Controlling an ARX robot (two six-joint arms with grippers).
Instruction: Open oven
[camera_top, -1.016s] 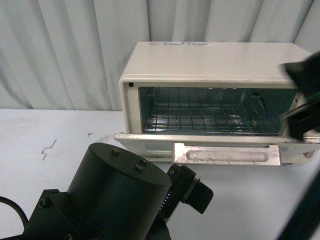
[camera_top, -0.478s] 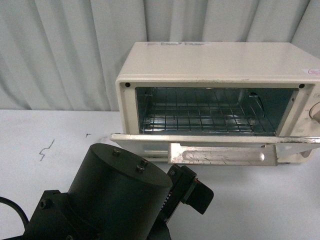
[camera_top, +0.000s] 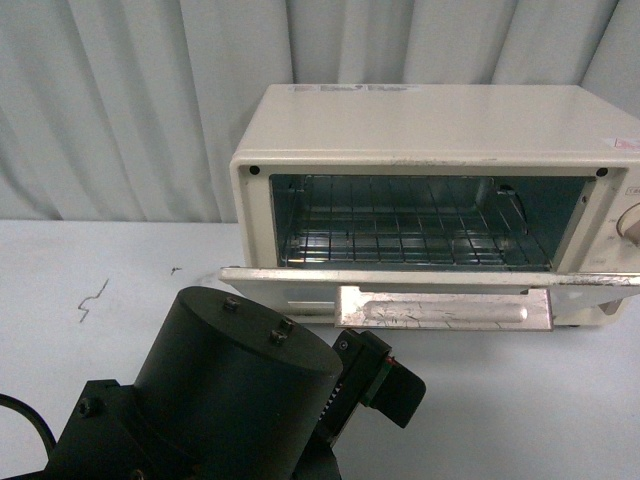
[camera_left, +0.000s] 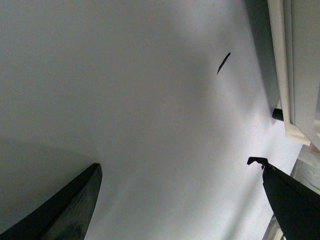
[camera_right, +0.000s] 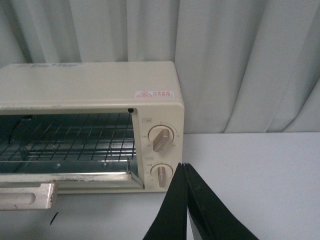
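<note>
The cream-white oven (camera_top: 430, 125) stands on the white table against the curtain. Its drop-down door (camera_top: 430, 280) lies flat open, with the bar handle (camera_top: 445, 308) at the front edge. The wire rack (camera_top: 400, 235) shows inside. The right wrist view shows the oven (camera_right: 90, 90), its two beige knobs (camera_right: 160, 138) and the open door's handle (camera_right: 25, 196). My right gripper (camera_right: 184, 167) is shut and empty, in front of the oven's knob end, apart from it. My left gripper (camera_left: 175, 167) is open and empty over the bare table, next to the oven's base (camera_left: 295, 75).
My left arm's black wrist housing (camera_top: 230, 390) fills the lower left of the front view. A pale pleated curtain (camera_top: 130, 100) hangs behind the oven. Small dark marks (camera_top: 92, 298) lie on the white table (camera_top: 60, 260) left of the oven.
My right gripper has drawn back from the oven's right end and left the front view. The door stays flat open.
</note>
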